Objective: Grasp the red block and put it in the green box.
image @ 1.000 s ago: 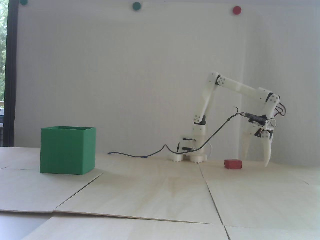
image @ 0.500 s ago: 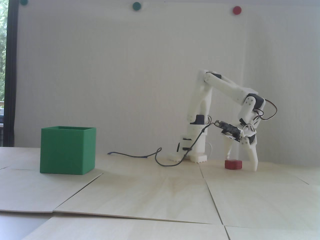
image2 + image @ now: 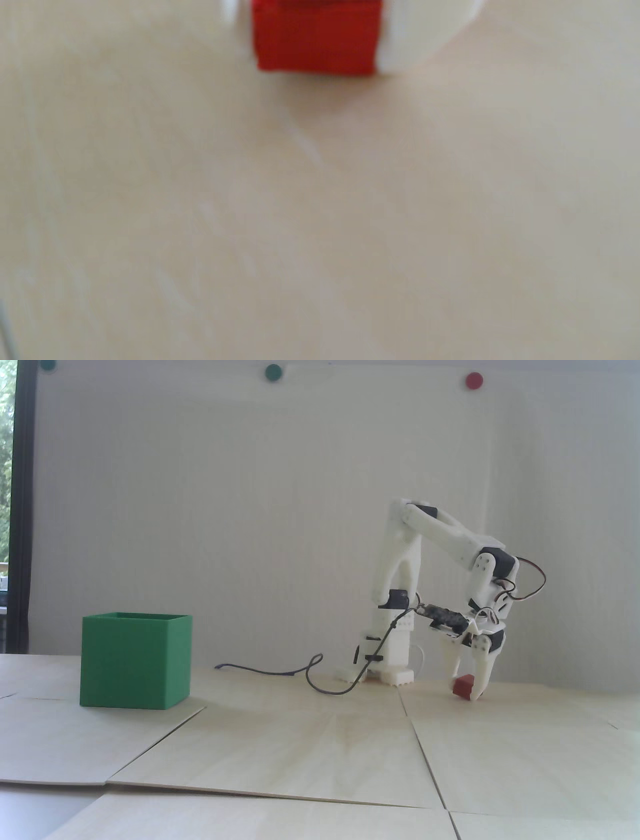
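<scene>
Both jaws, spread earlier, now clamp the red block [image 3: 463, 687].

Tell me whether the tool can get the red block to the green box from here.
Probably yes: the tool appears closed on the red block, and nothing stands on the bare table before the green box, though reach is uncertain.

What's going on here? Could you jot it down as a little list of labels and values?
arm: white, bent down over the table
gripper: closed around the red block
red block: between the fingers, tilted, low at the table
green box: far left in the fixed view, open top, nothing seen inside
cable: dark, trailing across the table
wrist view: blurry; red block between white fingers
</scene>
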Robot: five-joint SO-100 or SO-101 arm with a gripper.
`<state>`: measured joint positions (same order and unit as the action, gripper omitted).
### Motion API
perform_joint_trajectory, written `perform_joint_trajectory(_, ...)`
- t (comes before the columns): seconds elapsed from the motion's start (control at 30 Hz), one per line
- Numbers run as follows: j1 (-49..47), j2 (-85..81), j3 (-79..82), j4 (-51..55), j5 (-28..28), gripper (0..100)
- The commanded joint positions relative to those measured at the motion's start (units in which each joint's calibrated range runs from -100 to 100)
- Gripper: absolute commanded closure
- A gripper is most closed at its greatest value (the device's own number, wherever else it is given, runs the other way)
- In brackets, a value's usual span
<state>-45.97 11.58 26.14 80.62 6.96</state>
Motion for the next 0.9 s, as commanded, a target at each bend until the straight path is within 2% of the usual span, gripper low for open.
perform_joint_trajectory(0.0, 0.65, -1.51, 0.48, -0.01, 0.17, 98)
perform_joint_trajectory(0.07, 0.25, -1.75, -0.05, -0.01, 0.17, 97)
perform_joint_trajectory(0.2, 0.25, -1.83, -0.05, 0.33, 0.17, 90)
perform_joint_trajectory(0.3, 0.25, -1.83, 0.39, 0.58, 0.17, 99)
perform_joint_trajectory(0.43, 3.07, -1.99, -0.32, 3.2, -0.25, 98)
perform_joint_trajectory(0.57, 11.75, -3.73, -6.09, 8.76, -0.35, 98)
perform_joint_trajectory(0.7, 24.86, -9.57, -19.31, 18.54, 0.07, 98)
perform_joint_trajectory(0.87, 43.68, -15.96, -29.34, 18.79, -0.4, 98)
